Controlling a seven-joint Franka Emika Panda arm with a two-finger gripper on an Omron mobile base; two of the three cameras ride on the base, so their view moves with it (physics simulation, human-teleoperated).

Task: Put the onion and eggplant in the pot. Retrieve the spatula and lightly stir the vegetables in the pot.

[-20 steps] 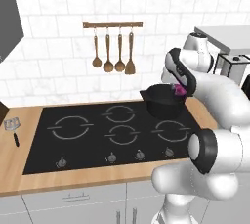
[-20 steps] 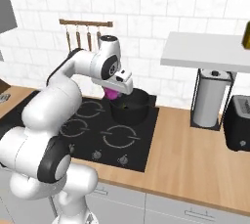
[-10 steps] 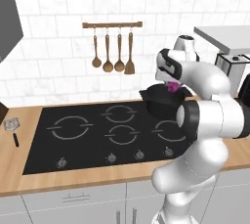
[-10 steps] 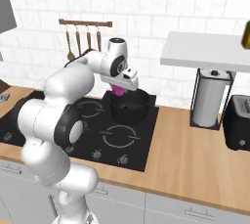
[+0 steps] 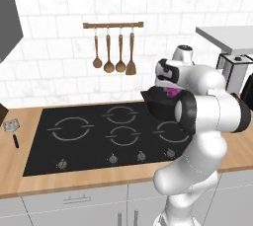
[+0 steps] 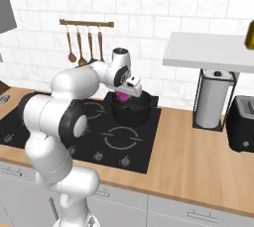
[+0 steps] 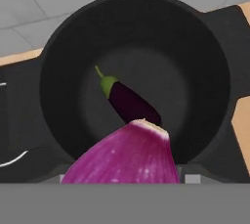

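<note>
Hand view: onion (image 7: 124, 157) filled bottom middle, smooth, round, purple-pink, pale papery tip. Jaws closed on onion, holding it above pot (image 7: 58, 71). Gripper (image 6: 125, 93) hung over pot too. Pot black, round, deep, dull inside. Eggplant (image 7: 128, 100) lay on pot bottom, dark purple, shiny, green stem. Pot sat on black flat stove (image 5: 84, 143). Spatula (image 5: 13, 130) lay far left on wood counter (image 5: 24, 185), silver head, thin black handle.
</note>
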